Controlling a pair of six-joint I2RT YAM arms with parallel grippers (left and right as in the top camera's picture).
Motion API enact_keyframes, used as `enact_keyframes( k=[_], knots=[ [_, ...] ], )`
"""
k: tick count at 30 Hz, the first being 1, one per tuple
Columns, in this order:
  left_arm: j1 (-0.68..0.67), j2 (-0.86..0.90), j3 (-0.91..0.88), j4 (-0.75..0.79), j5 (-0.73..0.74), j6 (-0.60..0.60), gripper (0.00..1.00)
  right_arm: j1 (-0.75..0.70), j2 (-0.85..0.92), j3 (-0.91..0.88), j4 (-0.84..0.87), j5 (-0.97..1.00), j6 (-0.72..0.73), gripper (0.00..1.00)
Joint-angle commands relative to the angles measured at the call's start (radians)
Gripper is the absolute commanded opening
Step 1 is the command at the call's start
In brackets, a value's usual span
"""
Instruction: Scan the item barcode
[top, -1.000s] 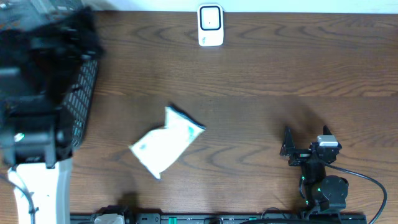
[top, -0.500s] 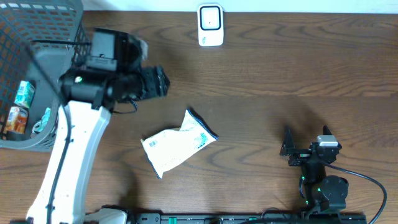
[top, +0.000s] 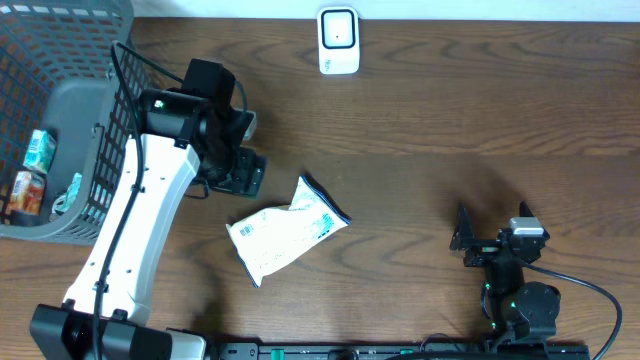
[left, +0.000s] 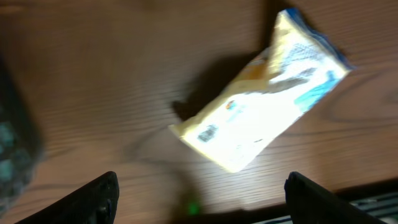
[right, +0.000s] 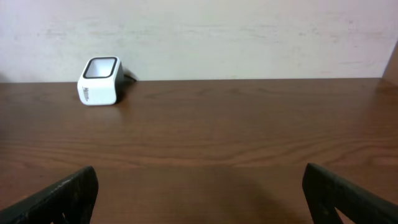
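The item, a white packet with blue print (top: 288, 232), lies flat on the wooden table near the middle. In the left wrist view the packet (left: 261, 118) is blurred, ahead of the jaws and apart from them. My left gripper (top: 246, 173) hovers just up and left of the packet, open, with only bare wood between its fingers (left: 93, 199). The white barcode scanner (top: 339, 41) stands at the table's far edge; the right wrist view has the scanner (right: 99, 81) far off to the left. My right gripper (top: 488, 238) rests open at the near right, holding nothing.
A grey wire basket (top: 122, 120) stands at the far left with cans and packets (top: 36, 152) inside. The left arm's white link (top: 130, 240) crosses the table beside it. A cable (top: 590, 290) trails from the right arm's base. A wall backs the table (right: 249, 31).
The left arm swung from over the basket down to the packet's upper left, and its jaws went from shut to wide open. The packet shifted slightly right. The right arm stayed still.
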Motion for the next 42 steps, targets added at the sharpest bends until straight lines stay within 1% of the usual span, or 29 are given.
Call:
enact_keyframes(
  k=[1,4,12,15,18,21,22,24,26,34,39,41,42],
  knots=[
    [-0.002,0.007,0.0,-0.009,-0.101,0.056,0.84,0.004,-0.005,-0.002,-0.004,-0.002,0.01,0.99],
    [-0.002,0.007,-0.021,0.002,-0.101,0.078,0.85,0.004,-0.005,-0.002,-0.004,-0.002,0.01,0.99],
    [-0.002,0.008,-0.095,0.046,-0.101,0.09,0.85,0.004,-0.005,-0.002,-0.004,-0.002,0.01,0.99],
    [-0.002,0.009,-0.139,0.064,-0.099,0.128,0.85,0.004,-0.005,-0.002,-0.004,-0.002,0.01,0.99],
    [-0.002,0.009,-0.193,0.107,-0.097,0.137,0.93,0.004,-0.005,-0.002,-0.004,-0.002,0.01,0.99],
    [-0.002,0.015,-0.241,0.164,-0.091,0.138,0.96,0.004,-0.005,-0.002,-0.004,-0.002,0.01,0.99],
    [-0.002,0.016,-0.256,0.183,-0.061,0.154,0.97,0.004,-0.005,-0.002,-0.004,-0.002,0.01,0.99],
    [-0.002,0.018,-0.28,0.212,0.063,0.212,0.99,0.004,-0.005,-0.002,-0.004,-0.002,0.01,0.99],
    [-0.004,0.019,-0.301,0.248,0.145,0.242,0.98,0.004,-0.005,-0.002,-0.004,-0.002,0.01,0.99],
    [-0.01,0.02,-0.406,0.439,0.109,0.241,0.98,0.004,-0.005,-0.002,-0.004,-0.002,0.01,0.99],
    [-0.012,0.02,-0.483,0.501,0.11,0.241,0.98,0.004,-0.005,-0.002,-0.004,-0.002,0.01,0.99],
    [-0.012,0.02,-0.515,0.532,0.12,0.241,0.99,0.004,-0.005,-0.002,-0.004,-0.002,0.01,0.99],
    [-0.012,0.02,-0.525,0.546,0.134,0.241,0.97,0.004,-0.005,-0.002,-0.004,-0.002,0.01,0.99]
  ],
)
